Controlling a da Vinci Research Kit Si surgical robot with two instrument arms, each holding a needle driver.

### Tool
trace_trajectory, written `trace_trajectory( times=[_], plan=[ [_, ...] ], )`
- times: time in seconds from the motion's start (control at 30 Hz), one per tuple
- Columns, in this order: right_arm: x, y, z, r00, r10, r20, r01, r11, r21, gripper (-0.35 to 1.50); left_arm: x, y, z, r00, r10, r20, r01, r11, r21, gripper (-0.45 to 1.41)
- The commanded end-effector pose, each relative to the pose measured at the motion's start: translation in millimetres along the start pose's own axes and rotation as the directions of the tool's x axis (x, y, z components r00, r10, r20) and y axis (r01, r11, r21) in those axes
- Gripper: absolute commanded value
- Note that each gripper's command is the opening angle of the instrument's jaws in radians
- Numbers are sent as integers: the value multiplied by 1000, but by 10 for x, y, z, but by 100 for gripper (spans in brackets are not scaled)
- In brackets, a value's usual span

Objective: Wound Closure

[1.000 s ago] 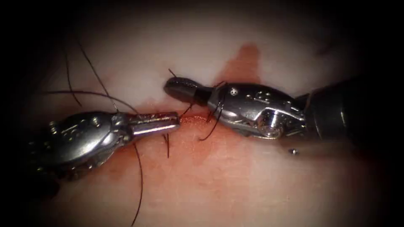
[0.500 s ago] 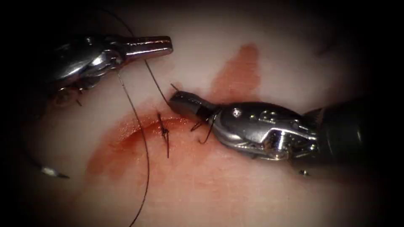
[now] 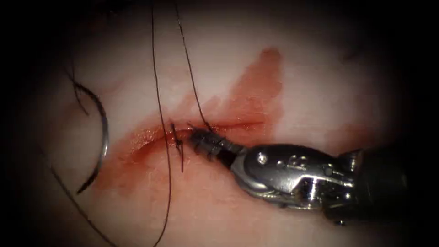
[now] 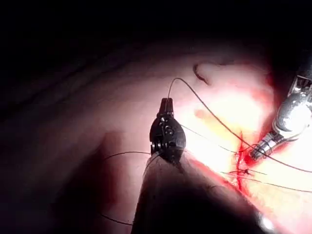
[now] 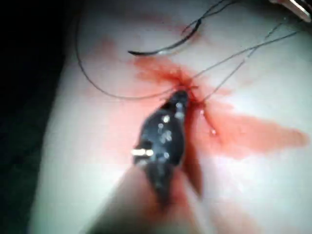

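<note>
My right tool's jaws point(image 3: 201, 137) rest on the cut point(image 3: 151, 134) in the tissue point(image 3: 320, 68), shut on the thread point(image 3: 191, 77), which winds around them. Close to their left is a dark knotted stitch point(image 3: 177, 142) with a short tail. My left tool point(image 4: 166, 103) is held high above the tissue, shut on the thread point(image 4: 204, 105) at its tips. The curved needle point(image 3: 105, 137) lies loose on the tissue beyond the cut's left end, held by neither tool. The right wrist view shows the right jaws point(image 5: 179, 97) at the wound and the needle point(image 5: 165, 47) beyond them.
Red fluid point(image 3: 257, 82) stains the tissue around the cut and spreads up to the right. A second long thread strand point(image 3: 161, 114) crosses the cut from top to bottom. More slack thread point(image 3: 68, 194) curls on the tissue near the needle.
The left tool rose up and left out of the endoscope view, drawing thread upward. The right tool moved down onto the cut. The needle now lies fully in view at the left.
</note>
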Motion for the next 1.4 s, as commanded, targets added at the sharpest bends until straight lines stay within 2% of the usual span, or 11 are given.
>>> trace_trajectory(
  times=[0.03, 0.3, 0.5, 1.03, 1.4],
  plan=[
    [-9, -6, 1, 1000, 1, 3, -1, 1000, 2, -35, -4, -1, 8, 1000, -2, 1, 2, 1000, -1, -45],
    [-16, -19, -10, 1000, -7, 28, 7, 1000, 27, -35, 6, -20, 12, 998, 61, 13, -61, 998, 23, -45],
    [-19, -31, -20, 999, -13, 38, 11, 998, 66, -35, 33, -40, 14, 995, 93, 19, -94, 995, 40, -45],
    [-25, -37, -40, 999, -22, 39, 17, 994, 111, -35, 37, -49, 35, 987, 160, 27, -161, 985, 66, -45],
    [-34, -84, -63, 996, -51, 66, 36, 976, 215, -35, 45, -52, 44, 982, 185, 34, -187, 979, 82, -45]
  ],
)
